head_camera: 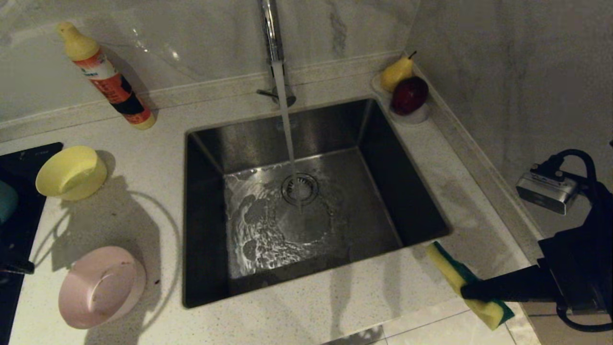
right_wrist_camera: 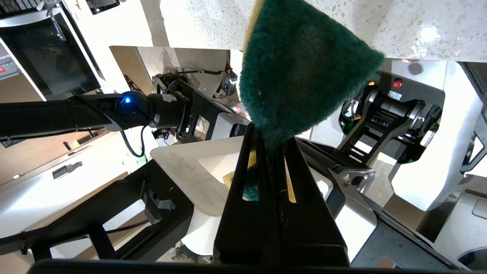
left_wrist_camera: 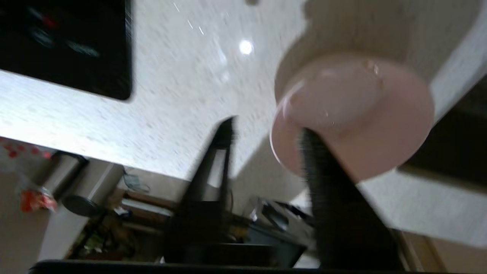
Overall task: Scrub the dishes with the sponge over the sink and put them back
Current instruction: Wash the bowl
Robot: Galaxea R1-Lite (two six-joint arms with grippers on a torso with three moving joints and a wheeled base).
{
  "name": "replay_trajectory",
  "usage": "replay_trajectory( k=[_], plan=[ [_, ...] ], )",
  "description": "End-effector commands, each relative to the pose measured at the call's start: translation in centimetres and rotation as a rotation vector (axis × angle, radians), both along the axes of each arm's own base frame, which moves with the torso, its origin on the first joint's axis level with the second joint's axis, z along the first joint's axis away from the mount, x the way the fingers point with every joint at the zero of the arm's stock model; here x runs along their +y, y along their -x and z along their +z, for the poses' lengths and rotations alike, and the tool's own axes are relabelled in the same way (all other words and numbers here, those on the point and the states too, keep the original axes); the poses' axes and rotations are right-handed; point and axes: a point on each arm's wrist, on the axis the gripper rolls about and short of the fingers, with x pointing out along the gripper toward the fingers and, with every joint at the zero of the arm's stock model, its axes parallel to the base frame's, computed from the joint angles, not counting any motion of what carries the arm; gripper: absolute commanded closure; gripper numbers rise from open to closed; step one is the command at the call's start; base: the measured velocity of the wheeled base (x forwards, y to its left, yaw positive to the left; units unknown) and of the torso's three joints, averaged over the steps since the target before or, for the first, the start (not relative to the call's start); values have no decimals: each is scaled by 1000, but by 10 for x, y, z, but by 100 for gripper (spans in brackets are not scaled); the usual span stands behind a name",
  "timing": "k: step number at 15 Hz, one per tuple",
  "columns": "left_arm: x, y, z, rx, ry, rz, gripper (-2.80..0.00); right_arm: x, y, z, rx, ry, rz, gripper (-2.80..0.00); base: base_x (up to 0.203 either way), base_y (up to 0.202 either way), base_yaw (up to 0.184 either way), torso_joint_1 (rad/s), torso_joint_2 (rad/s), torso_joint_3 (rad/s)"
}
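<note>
Speckled white countertop (head_camera: 143,158), steel sink (head_camera: 412,201), running tap (head_camera: 270,33), marble walls

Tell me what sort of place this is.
Most likely a home kitchen counter: a steel sink under a running tap, a bottle of cleaner by the wall, and plastic bowls beside a black cooktop.

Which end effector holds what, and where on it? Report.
Right end effector is shut on the sponge, pinching its middle. Left end effector holds nothing; it stands open beside the pink bowl.
</note>
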Motion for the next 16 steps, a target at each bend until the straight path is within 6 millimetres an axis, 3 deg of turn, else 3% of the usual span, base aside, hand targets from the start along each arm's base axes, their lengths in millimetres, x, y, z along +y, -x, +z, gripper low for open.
replay_trajectory(
  k=[1, 7, 16],
  plan=[
    [-4, 6, -13, 41, 38, -12, -280, 0, 1, 0, 3, 2, -4, 0, 0, 0, 0, 0, 0, 0],
    [-5, 5, -47, 60, 53, -38, -280, 0, -1, -4, 11, 6, -4, 0, 0, 0, 0, 0, 0, 0],
    [-8, -10, -69, 92, 62, -68, -280, -7, -1, -5, 7, 8, -38, 0, 0, 0, 0, 0, 0, 0]
  ],
)
